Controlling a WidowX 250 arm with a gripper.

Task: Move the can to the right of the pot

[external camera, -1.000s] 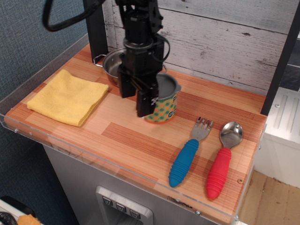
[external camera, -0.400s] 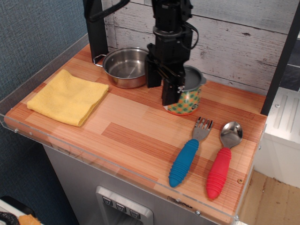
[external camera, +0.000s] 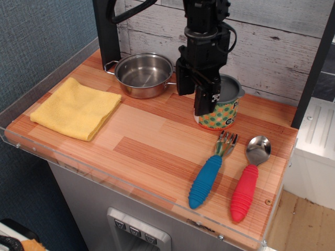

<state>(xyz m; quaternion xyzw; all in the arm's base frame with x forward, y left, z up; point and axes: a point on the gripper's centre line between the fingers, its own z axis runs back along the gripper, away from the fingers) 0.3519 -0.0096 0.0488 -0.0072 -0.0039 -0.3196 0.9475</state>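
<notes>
The can [external camera: 222, 112], with a grey lid and an orange and green dotted label, is at the back of the wooden table, a little right of the pot [external camera: 144, 74]. It tilts slightly, and whether its base touches the wood is unclear. The shiny steel pot has two loop handles and is empty. My black gripper [external camera: 193, 98] comes down from above and is open at the can's left rim, with one finger [external camera: 204, 99] in front of the label. It hides the can's left side.
A folded yellow cloth [external camera: 76, 107] lies at the left. A blue-handled fork [external camera: 209, 177] and a red-handled spoon [external camera: 247, 180] lie in front of the can. A black post [external camera: 107, 31] stands behind the pot, before the plank wall.
My gripper has pushed the can to the right and back, from in front of the pot to a spot at the pot's right. The pot is now fully in view.
</notes>
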